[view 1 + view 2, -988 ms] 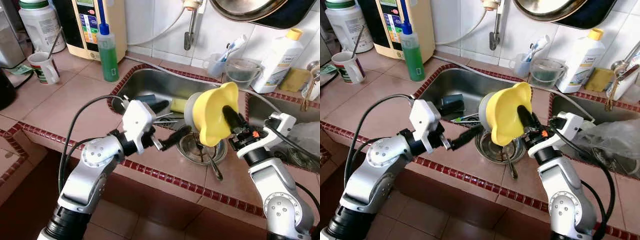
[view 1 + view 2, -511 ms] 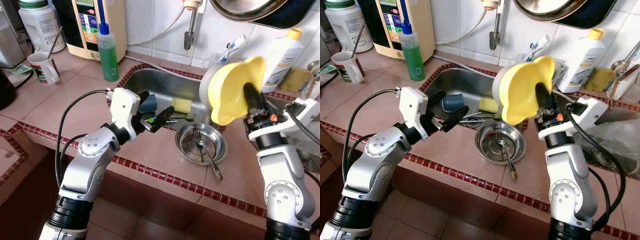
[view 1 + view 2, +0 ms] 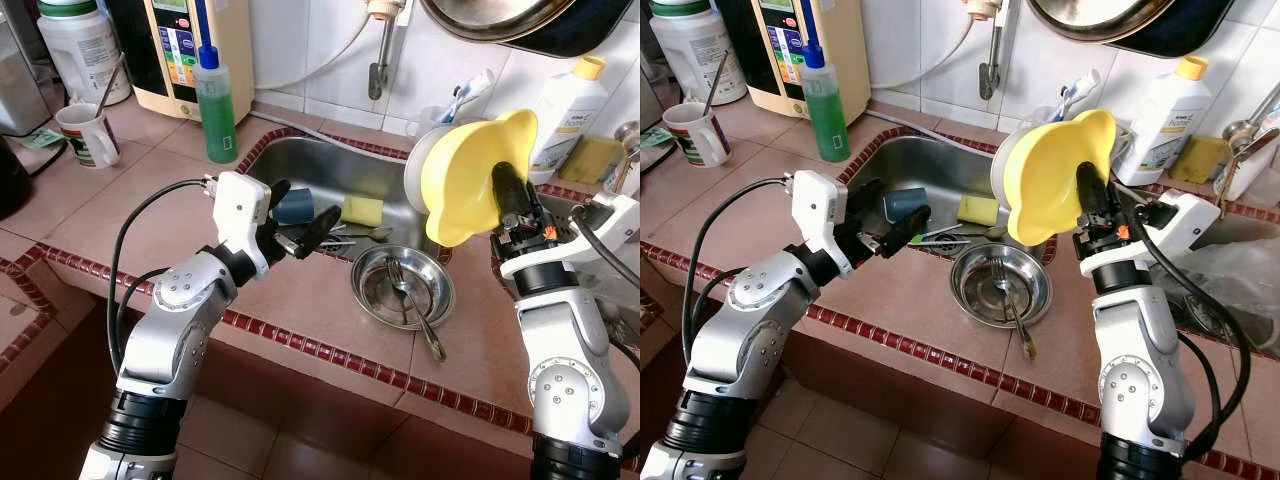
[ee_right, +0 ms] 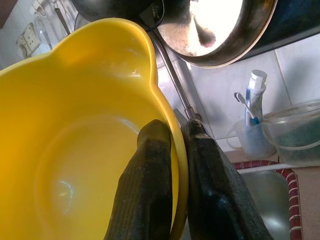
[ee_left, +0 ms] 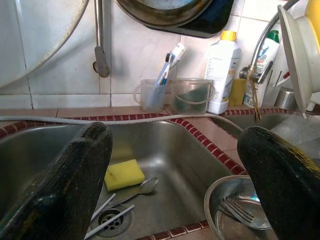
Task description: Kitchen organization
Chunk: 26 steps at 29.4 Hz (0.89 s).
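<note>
I count one yellow bowl point(image 3: 465, 180), one steel dish point(image 3: 402, 288) with one fork point(image 3: 398, 278) in it, one yellow sponge point(image 3: 362, 211), one blue cup point(image 3: 294, 207), one mug point(image 3: 88, 135) and two bottles (green point(image 3: 215, 105), white point(image 3: 560, 112)).

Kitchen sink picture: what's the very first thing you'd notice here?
The big yellow bowl jumps out first: the right end effector pinches its rim and holds it tilted in the air above the sink's right edge. Below it, a shiny metal bowl with a fork inside sits on the tiled counter. The left end effector hangs open and empty at the sink's front edge, with a yellow sponge lying in the basin.
</note>
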{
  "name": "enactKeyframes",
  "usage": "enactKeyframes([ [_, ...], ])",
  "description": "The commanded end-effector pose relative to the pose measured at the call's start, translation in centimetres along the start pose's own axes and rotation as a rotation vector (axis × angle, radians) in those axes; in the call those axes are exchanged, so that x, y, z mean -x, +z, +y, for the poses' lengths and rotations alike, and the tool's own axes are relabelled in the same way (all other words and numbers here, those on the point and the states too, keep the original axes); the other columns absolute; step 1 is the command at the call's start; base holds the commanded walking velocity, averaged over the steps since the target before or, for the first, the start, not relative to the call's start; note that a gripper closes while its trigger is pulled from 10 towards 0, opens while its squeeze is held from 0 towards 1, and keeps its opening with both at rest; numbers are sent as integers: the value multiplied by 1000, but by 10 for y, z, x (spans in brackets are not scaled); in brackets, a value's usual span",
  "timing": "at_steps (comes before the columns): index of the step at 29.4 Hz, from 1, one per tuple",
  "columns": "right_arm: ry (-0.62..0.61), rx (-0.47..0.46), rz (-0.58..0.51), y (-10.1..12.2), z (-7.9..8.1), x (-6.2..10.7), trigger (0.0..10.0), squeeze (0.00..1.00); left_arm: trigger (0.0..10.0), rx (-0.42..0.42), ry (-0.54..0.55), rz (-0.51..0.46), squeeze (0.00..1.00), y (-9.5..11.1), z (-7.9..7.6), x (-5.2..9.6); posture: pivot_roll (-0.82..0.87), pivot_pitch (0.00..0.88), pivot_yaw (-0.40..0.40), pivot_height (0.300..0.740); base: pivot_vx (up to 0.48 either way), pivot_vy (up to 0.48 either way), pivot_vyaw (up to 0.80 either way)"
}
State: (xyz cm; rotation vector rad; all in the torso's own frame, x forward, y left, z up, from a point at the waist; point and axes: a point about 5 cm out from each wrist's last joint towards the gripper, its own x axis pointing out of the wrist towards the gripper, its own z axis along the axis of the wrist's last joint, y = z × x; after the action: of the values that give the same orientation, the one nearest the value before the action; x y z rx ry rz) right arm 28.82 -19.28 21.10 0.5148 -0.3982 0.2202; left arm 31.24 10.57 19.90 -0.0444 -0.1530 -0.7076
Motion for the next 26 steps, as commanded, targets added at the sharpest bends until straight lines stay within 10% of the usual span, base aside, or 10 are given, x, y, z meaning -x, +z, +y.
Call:
enactKeyframes([
  [1, 16, 9, -25, 6, 2, -4, 10000, 0, 10000, 3, -2, -1, 0, 3, -1, -3, 33, 61, -55, 740, 0, 0, 0],
  [26, 23, 19, 6, 3, 2, -4, 10000, 0, 10000, 2, -25, -22, 0, 4, -6, -3, 30, 61, -56, 740, 244, 0, 0],
])
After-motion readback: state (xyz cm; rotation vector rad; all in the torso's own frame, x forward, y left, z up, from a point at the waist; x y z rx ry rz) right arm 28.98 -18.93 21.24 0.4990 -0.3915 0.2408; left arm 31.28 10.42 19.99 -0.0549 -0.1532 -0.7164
